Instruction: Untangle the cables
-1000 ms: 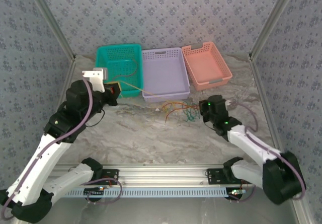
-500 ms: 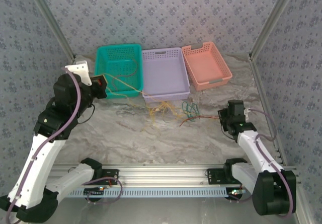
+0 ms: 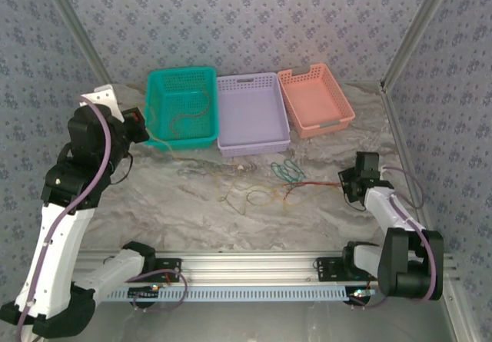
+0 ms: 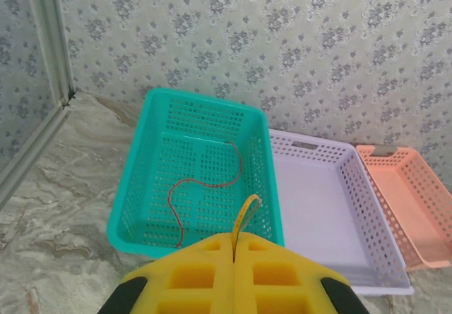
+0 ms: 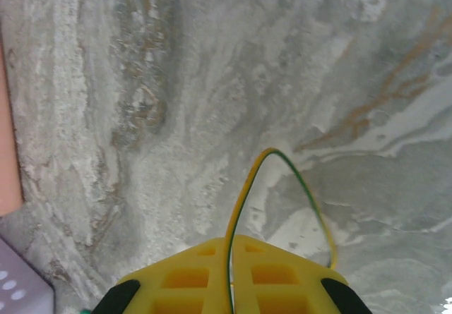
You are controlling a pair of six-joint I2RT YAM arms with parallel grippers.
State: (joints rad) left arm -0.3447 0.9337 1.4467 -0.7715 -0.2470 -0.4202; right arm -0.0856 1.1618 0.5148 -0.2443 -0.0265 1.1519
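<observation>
The cables (image 3: pixel 254 184) lie as loose strands on the marble between the arms: yellow ones (image 3: pixel 223 174) to the left, a green coil (image 3: pixel 290 170), and a red strand (image 3: pixel 311 182) running right. My left gripper (image 3: pixel 140 124) is raised beside the teal basket (image 3: pixel 181 73), shut on a yellow cable (image 4: pixel 246 214) that loops out past its fingertips (image 4: pixel 234 238). My right gripper (image 3: pixel 348 183) is low at the right, shut on a yellow-green cable (image 5: pixel 247 187) that arcs out from between its fingers (image 5: pixel 232 240). A thin red-brown cable (image 4: pixel 205 182) lies inside the teal basket (image 4: pixel 131 202).
A purple basket (image 3: pixel 254 81) and a pink basket (image 3: pixel 317 70) stand to the right of the teal one along the back wall. Patterned walls close in both sides. The aluminium rail (image 3: pixel 246 265) with the arm bases runs along the near edge.
The left arm has drawn back to the left and the right arm out to the right. The clump of cables has been pulled apart into spread strands.
</observation>
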